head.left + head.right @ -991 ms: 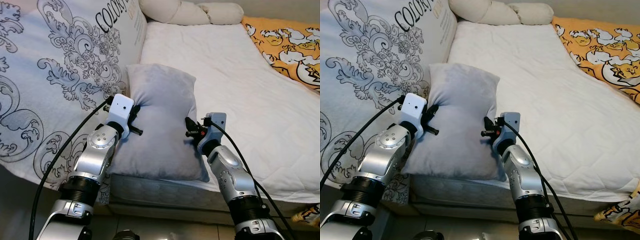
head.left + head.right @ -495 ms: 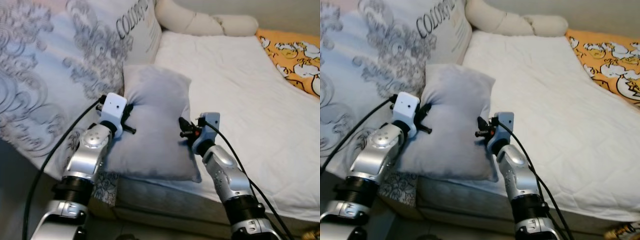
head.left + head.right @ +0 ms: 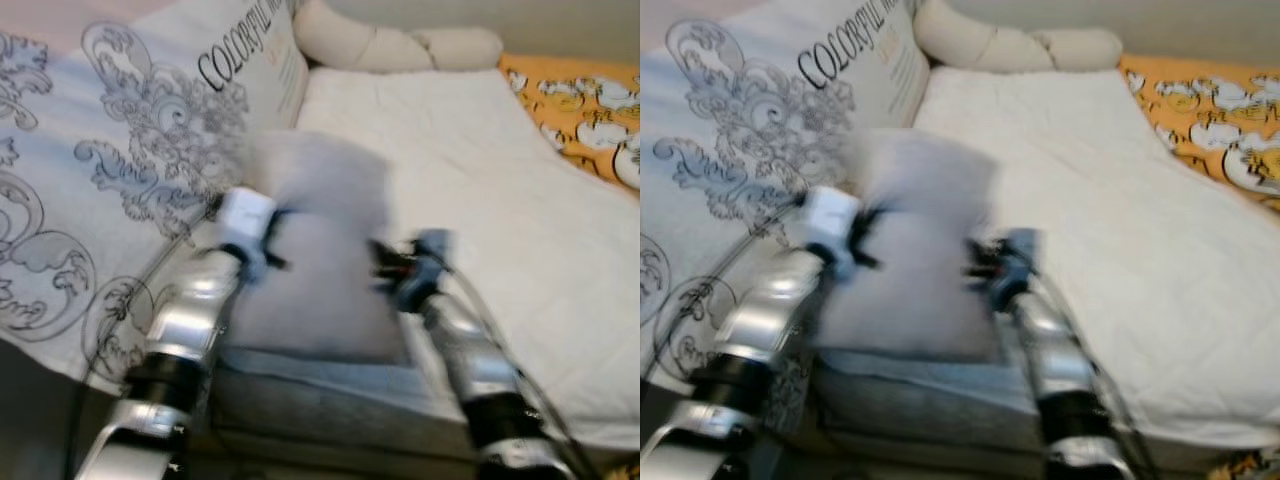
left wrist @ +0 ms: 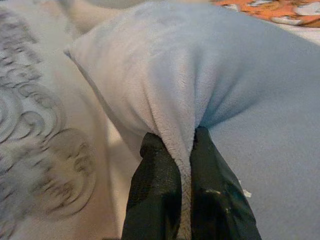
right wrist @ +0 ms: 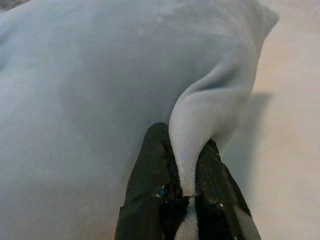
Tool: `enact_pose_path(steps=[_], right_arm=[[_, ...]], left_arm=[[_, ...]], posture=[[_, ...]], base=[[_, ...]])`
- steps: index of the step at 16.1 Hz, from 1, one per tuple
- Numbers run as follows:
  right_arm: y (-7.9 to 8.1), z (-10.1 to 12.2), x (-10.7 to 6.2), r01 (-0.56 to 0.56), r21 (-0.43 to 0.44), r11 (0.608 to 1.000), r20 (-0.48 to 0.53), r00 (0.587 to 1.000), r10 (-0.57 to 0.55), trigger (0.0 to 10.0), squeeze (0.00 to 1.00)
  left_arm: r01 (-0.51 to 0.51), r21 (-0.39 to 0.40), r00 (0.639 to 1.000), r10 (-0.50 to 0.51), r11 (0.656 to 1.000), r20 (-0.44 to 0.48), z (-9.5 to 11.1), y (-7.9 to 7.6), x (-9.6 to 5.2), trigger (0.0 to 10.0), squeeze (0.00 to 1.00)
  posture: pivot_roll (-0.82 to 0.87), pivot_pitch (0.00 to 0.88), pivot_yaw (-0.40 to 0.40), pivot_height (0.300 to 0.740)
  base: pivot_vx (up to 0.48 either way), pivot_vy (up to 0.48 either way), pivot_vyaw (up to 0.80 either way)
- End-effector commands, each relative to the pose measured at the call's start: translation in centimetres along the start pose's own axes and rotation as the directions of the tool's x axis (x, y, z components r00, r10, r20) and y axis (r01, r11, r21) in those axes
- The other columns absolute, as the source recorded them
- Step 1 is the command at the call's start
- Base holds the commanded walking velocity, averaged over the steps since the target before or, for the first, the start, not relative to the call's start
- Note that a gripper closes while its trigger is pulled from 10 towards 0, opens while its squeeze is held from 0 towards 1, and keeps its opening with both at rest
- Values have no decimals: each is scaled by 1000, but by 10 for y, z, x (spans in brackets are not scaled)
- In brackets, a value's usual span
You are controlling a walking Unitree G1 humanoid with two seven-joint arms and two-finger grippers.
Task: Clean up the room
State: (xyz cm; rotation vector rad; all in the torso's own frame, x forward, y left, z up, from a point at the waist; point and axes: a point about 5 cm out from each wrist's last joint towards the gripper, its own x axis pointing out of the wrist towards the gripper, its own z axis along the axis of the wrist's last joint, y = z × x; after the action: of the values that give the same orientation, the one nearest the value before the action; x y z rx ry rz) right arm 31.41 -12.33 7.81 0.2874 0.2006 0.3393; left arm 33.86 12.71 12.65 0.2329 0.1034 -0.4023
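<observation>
A grey plush pillow (image 3: 315, 250) lies at the near edge of the white mattress (image 3: 500, 190), blurred in the eye views. My left gripper (image 4: 186, 192) is shut on a pinched fold of the pillow's left edge (image 4: 175, 100). On the opposite side, my right gripper (image 5: 186, 187) is shut on a fold of the pillow's right edge (image 5: 210, 110). Both silver arms (image 3: 195, 310) reach up from below, one on each side of the pillow.
A large white cushion with grey ornaments and lettering (image 3: 130, 150) leans at the left of the bed. Cream bolster pillows (image 3: 400, 45) lie at the head. An orange patterned blanket (image 3: 580, 95) covers the far right. The mattress front edge (image 3: 330, 390) runs just below the pillow.
The view has shifted and blurred as the camera moves. Both grippers keep their hold on the pillow, which still sits at about the same place in the picture.
</observation>
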Motion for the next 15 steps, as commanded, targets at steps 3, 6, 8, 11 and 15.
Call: enact_pose_path(steps=[3, 6, 8, 11, 15], right_arm=[[11, 4, 5, -21, 9, 1000, 23, 1000, 21, 10000, 0], [7, 5, 5, -4, 31, 999, 28, 1000, 3, 10000, 0], [6, 6, 5, -4, 56, 998, 37, 999, 2, 10000, 0], [-6, 3, 3, 62, 20, 998, 35, 997, -63, 10000, 1000], [-8, -9, -1, 28, -68, 997, 3, 1000, -28, 10000, 1000]], left_arm=[[-66, 26, 997, 65, 997, 34, 10, 20, -3, 10000, 0], [-66, 31, 997, 65, 997, 30, 10, 21, -2, 10000, 0], [-65, 43, 997, 64, 997, 30, 10, 23, -2, 10000, 0], [-37, 147, 999, 37, 988, 3, 7, 24, 0, 10000, 0], [-11, 329, 999, 23, 944, -32, 4, 34, 5, 10000, 0]], posture=[[77, 0, 14, 740], [77, 0, 14, 740], [79, 0, 11, 740], [87, 0, 3, 740], [109, 0, -7, 740]], base=[[329, 0, 0], [326, 0, 0], [289, 0, 0], [0, 0, 0], [0, 0, 0]])
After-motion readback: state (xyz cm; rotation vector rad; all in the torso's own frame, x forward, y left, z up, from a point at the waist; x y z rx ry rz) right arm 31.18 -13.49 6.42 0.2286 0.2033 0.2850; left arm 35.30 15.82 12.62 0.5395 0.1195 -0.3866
